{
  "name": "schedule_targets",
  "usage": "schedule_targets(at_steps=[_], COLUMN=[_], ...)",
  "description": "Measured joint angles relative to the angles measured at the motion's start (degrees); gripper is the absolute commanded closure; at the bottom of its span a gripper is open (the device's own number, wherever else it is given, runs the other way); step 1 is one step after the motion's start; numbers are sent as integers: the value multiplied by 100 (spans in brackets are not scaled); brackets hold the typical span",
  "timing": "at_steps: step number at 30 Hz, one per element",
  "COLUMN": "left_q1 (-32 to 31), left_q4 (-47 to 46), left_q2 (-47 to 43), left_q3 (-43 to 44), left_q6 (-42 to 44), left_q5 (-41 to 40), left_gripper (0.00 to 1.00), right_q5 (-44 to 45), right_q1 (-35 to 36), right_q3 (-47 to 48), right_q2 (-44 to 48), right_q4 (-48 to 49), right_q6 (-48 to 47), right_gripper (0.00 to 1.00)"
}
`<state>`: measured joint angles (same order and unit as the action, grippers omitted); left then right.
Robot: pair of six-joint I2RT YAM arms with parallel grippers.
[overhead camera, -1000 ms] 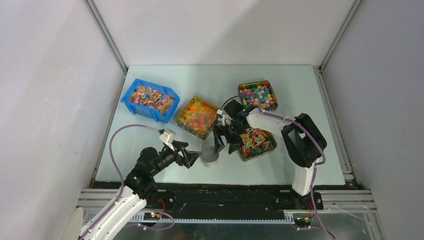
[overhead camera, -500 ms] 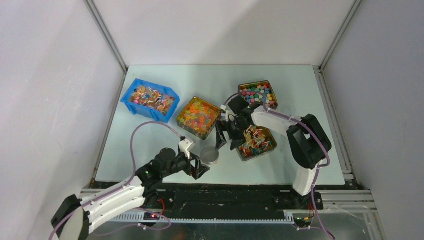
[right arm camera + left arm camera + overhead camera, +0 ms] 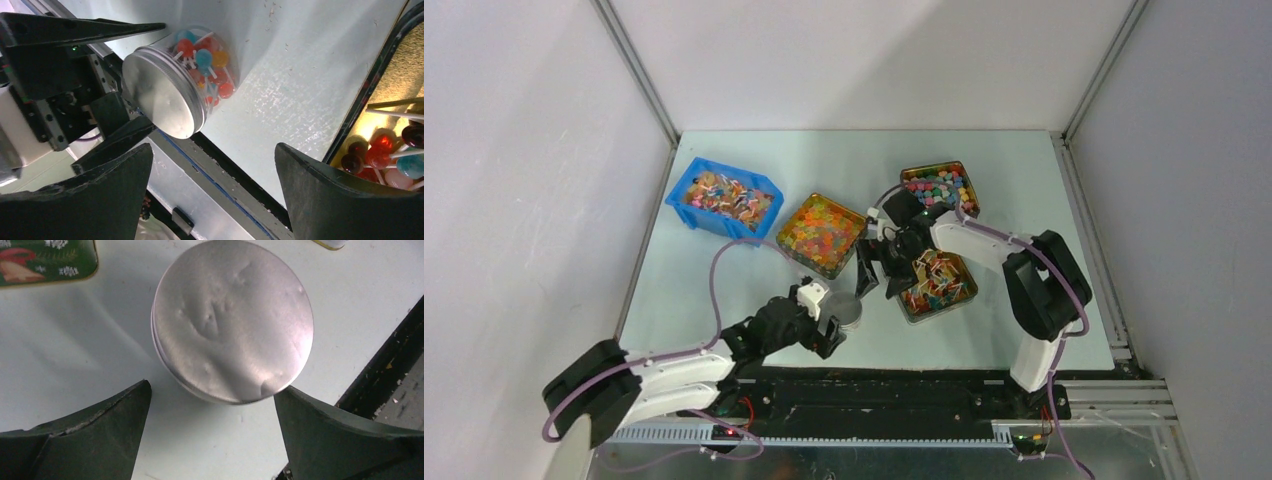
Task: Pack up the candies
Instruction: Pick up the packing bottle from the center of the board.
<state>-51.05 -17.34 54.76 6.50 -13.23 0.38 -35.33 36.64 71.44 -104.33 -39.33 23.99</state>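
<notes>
Near front edge: jar stands upright on the table. Clear wall, silver lid seated on top, lid face dented.
Candies: a batch shows through the jar wall, with red, blue and orange heads and white sticks. Many more lie loose in the lollipop tin, just right of the jar.
Left gripper: jaws spread wide, one finger on each side of the lid, close to it but with no contact visible. Holding nothing.
Right gripper: jaws wide apart and empty, above the table between the jar and the lollipop tin.
Done: filling and capping look finished for this jar, since the candies are inside and the lid is on.
Left: can't tell if the lid is screwed tight, so my guess is a tighten or check, then moving the jar off.
Other stock: gummy tin, cube tin and blue bin are all full. No second jar in view, and it's unclear whether these get packed too.
Writing: none readable. No label on the jar or lid.
Print: a green panel at the corner of the left wrist view has a red bell and white snowflakes, no words.
</notes>
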Motion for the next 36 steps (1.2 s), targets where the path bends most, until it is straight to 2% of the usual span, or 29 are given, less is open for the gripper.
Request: schedule_targets(at_steps=[10, 13, 20, 24, 30, 33, 34, 36], left_q1=[-35, -37, -44, -44, -48, -50, -50, -59], left_q4=[-1143, -1353, -1637, -1860, -2177, -2256, -2264, -2273], left_q2=[1097, 1283, 1762, 2157, 2566, 2614, 2618, 2621], left_q3=[116, 116, 289, 474, 638, 638, 638, 638], left_q6=[566, 761, 1193, 1357, 1388, 1390, 1392, 1419], left_q5=[-9, 42, 181, 251, 328, 337, 337, 334], left_gripper=[5, 10, 11, 22, 29, 24, 18, 11], right_q5=[-162, -223, -350, -374, -391, -387, -376, -345], right_q1=[-227, -308, -479, -579, -765, -828, -848, -874], right_q3=[-7, -7, -7, -7, -7, -7, -7, -7], right_q2=[483, 597, 868, 1056, 1285, 1351, 1368, 1408], right_q4=[-4, -4, -11, -85, -267, -382, -420, -522], right_q6=[96, 127, 236, 249, 229, 177, 140, 68], right_gripper=[5, 5, 5, 4, 4, 5, 5, 5])
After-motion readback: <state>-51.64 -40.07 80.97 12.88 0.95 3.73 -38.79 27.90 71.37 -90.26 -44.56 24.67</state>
